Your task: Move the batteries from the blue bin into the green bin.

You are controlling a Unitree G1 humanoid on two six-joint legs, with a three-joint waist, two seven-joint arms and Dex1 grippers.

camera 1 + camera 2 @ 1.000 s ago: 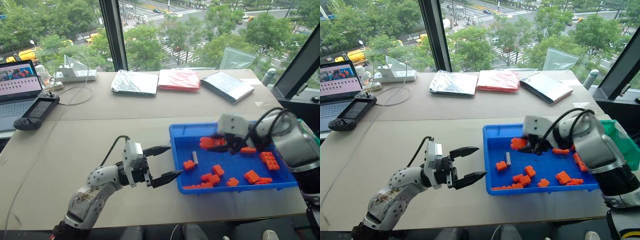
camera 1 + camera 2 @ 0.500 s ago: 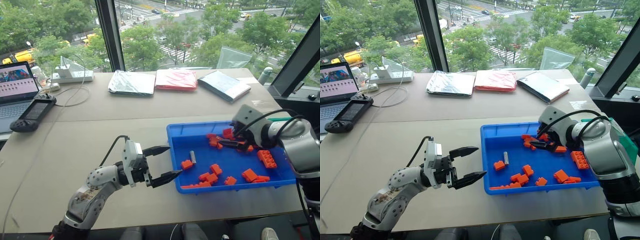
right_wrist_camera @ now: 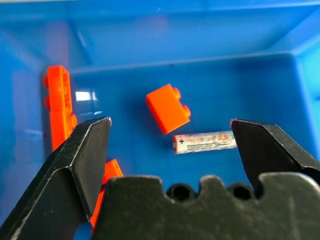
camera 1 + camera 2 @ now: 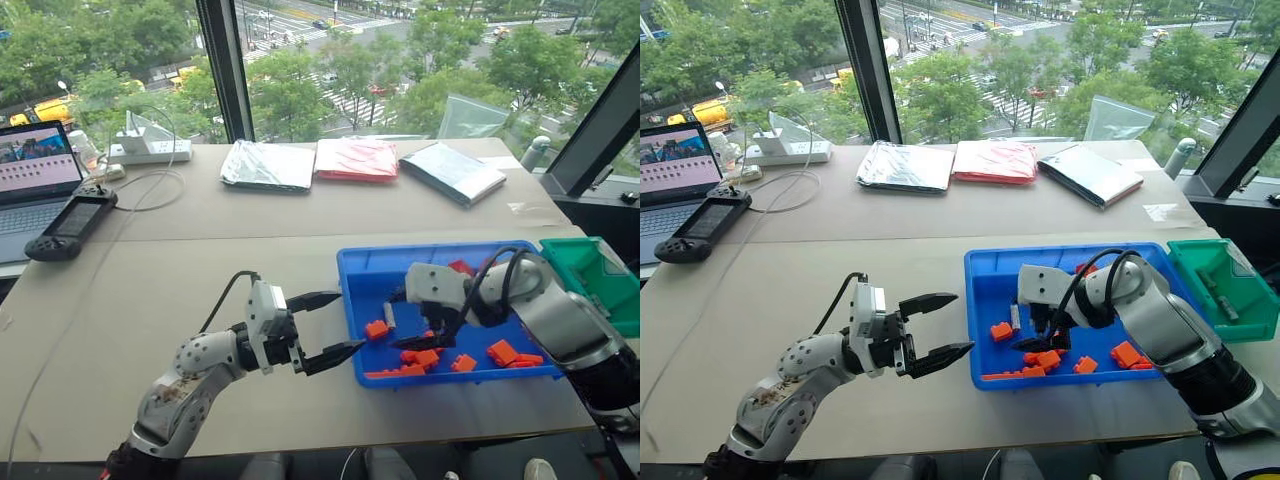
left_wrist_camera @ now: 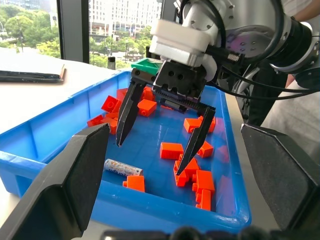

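One battery point(image 4: 389, 316), a slim grey cylinder, lies near the left wall of the blue bin point(image 4: 346, 290), among several orange bricks point(image 4: 428, 357). My right gripper point(image 5: 149, 158) hangs open just above it, pointing down, one finger on each side and nothing held. The right wrist view shows the battery point(image 3: 205, 142) between the spread fingers, beside an orange brick point(image 3: 167, 108). My left gripper point(image 4: 350, 321) stands open and empty just outside the bin's left wall. The green bin point(image 4: 1185, 270) sits to the right of the blue one, with a slim grey cylinder point(image 4: 1218, 296) inside.
Three flat foil pouches point(image 4: 357, 158) lie at the table's far side. A laptop point(image 4: 35, 180), a black handheld controller point(image 4: 70, 225) and a power strip point(image 4: 150, 150) occupy the far left. The table's right edge runs just past the green bin.
My right gripper has swung left across the blue bin and come down over the battery, jaws wide. The left arm has stayed put.
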